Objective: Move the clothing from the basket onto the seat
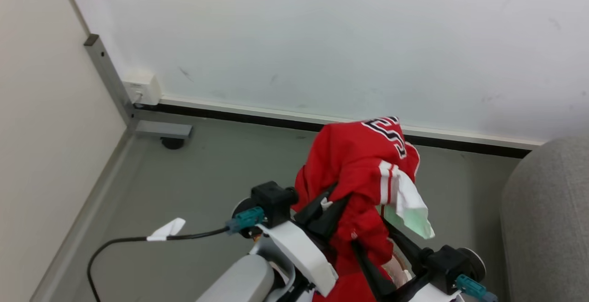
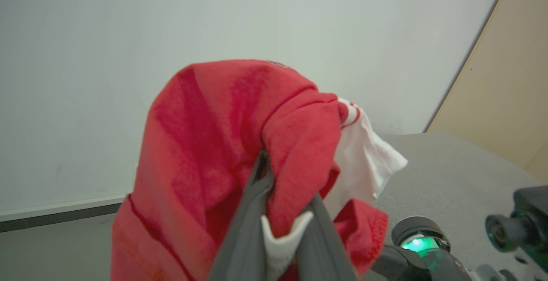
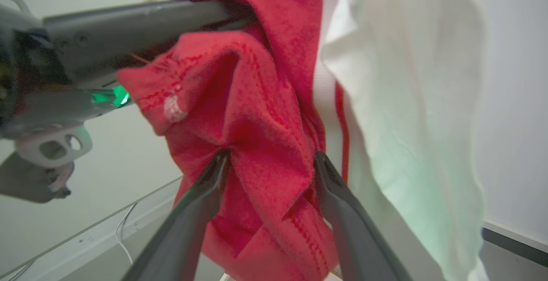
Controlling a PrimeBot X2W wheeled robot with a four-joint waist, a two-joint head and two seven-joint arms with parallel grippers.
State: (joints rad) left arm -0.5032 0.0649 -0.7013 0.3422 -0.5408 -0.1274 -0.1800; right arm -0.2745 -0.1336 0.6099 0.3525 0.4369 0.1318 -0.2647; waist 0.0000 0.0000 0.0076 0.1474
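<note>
Closest to us, our left gripper point(image 1: 332, 191) is clenched on a fold of the red jersey point(image 1: 352, 154), its dark fingers pinched together on the cloth. Our right gripper point(image 3: 269, 161) stands released, fingers spread wide, with a bunch of the same red cloth lying between them. The jersey is draped over both grippers in the air, black-and-white lettering on top and a white flap point(image 1: 412, 205) drooping on its right side. Beyond it lies the grey floor point(image 1: 207, 173). The light-grey sofa point(image 1: 547, 210) sits at the right, apart from the jersey. Farthest is the white wall point(image 1: 322, 39).
</note>
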